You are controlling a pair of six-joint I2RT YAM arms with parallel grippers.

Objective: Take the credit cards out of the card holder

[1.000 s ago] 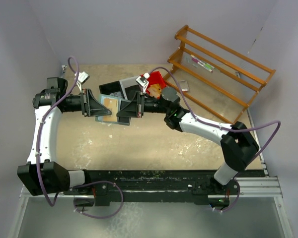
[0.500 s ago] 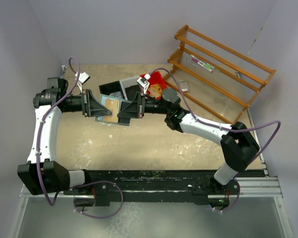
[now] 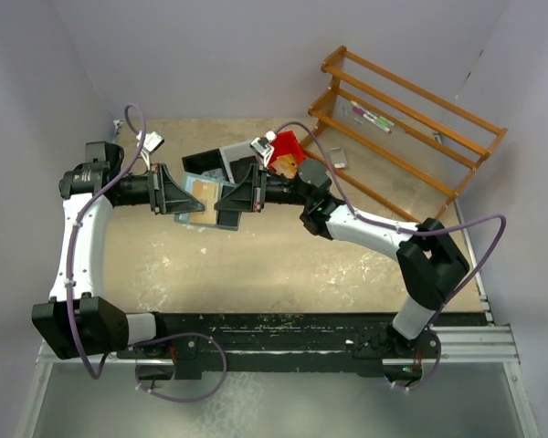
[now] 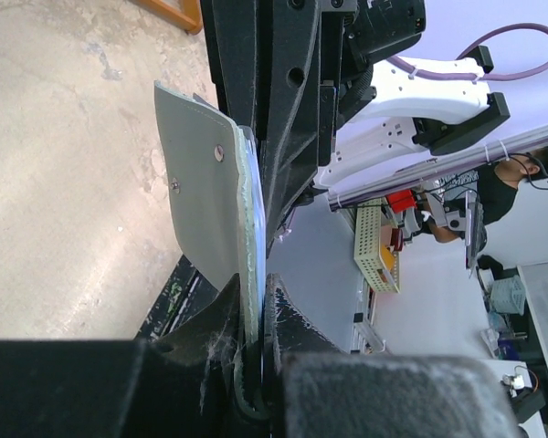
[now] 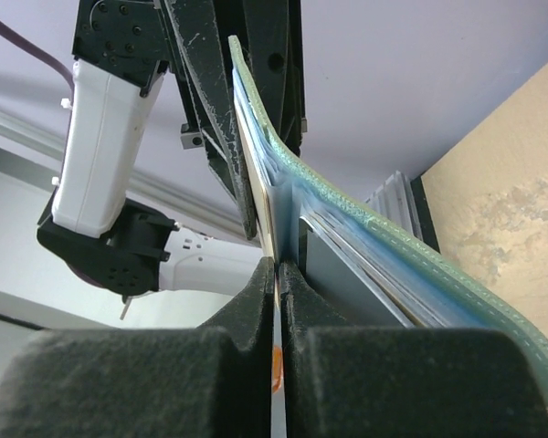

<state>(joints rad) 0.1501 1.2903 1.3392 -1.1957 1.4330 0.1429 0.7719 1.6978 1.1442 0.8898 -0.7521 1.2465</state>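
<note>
Tabletop (image 3: 256,265) beige, scuffed. Above it, card holder (image 4: 201,182) hangs open betw. both arms. L gripper (image 4: 256,319) pinched narrow on cover edge; R gripper (image 5: 280,274) clamped on card (image 5: 265,214) inside.

Two pincers (image 3: 194,206) (image 3: 221,206), one card holder (image 3: 204,191), one rack (image 3: 411,109)

Gripper (image 5: 279,266) pinching card (image 5: 286,228) (pale), card holder (image 5: 420,255) — splayed open
</note>
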